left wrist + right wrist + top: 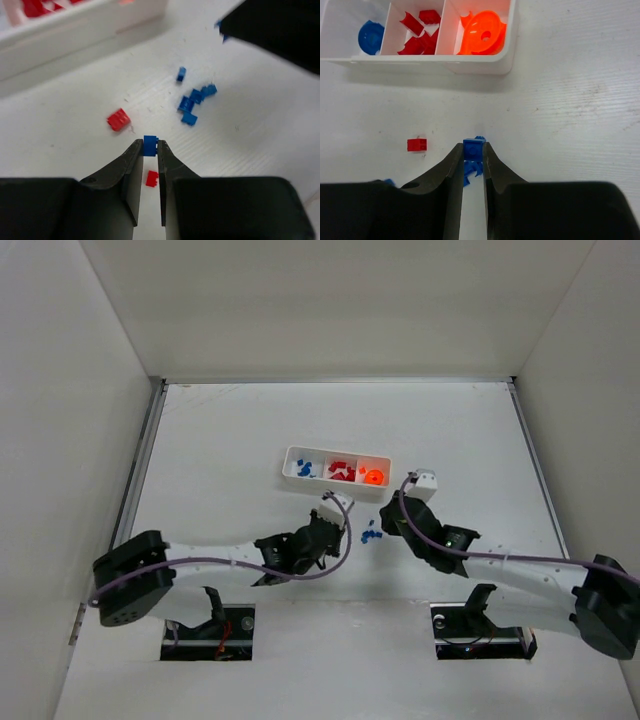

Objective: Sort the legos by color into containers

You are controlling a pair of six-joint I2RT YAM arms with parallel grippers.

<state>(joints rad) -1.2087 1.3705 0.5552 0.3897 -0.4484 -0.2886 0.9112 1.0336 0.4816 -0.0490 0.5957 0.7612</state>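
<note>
The white three-compartment tray [338, 468] holds blue, red and orange pieces. My left gripper [343, 533] is shut on a small blue brick [150, 145] just above the table. A red brick [118, 119] lies ahead left of it, another red brick [151, 178] lies below between its fingers, and a cluster of blue bricks [192, 102] lies ahead right. My right gripper [386, 523] is shut on another blue brick [473, 148], over more loose blue bricks [469, 169]. A red brick [416, 144] lies to its left.
In the right wrist view the tray's front wall [480, 65] stands ahead, with a round blue piece [370, 37], red pieces [420, 35] and a round orange piece [482, 32] inside. The right arm [275, 30] looms at the top right of the left wrist view.
</note>
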